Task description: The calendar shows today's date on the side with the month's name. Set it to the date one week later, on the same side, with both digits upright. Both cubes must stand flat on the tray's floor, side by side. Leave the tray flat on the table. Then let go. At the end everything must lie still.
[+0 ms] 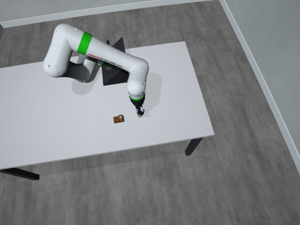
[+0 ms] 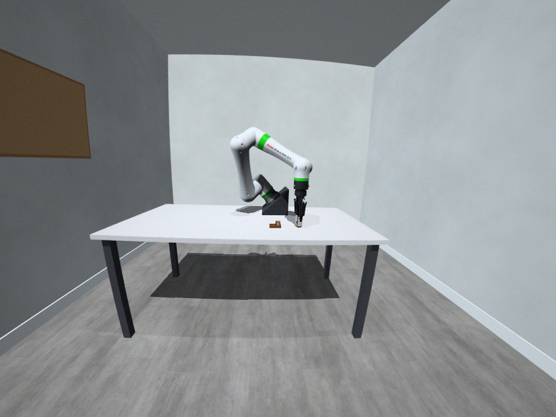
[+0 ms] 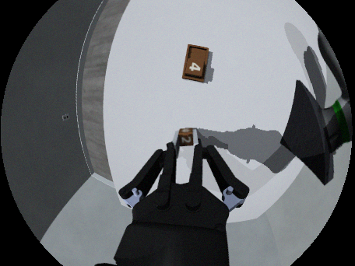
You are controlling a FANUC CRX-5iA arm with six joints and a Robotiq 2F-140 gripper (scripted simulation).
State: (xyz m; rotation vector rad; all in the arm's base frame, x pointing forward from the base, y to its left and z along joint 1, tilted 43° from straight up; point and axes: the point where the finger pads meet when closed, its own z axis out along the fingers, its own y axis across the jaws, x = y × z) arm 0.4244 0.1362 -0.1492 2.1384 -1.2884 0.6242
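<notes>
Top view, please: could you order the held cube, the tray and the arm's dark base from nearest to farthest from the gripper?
1. Held cube: between the fingers of the gripper.
2. Tray: beside it on the table, holding the cube marked 4.
3. Dark base: farthest, toward the table's back edge.

The counter (image 1: 60, 121) is plain white on dark grey legs. The tray (image 1: 115, 120) and both cubes (image 3: 186, 138) are brown with white digits (a 4 shows in the tray). The arm (image 1: 109, 58) is white, banded green.
</notes>
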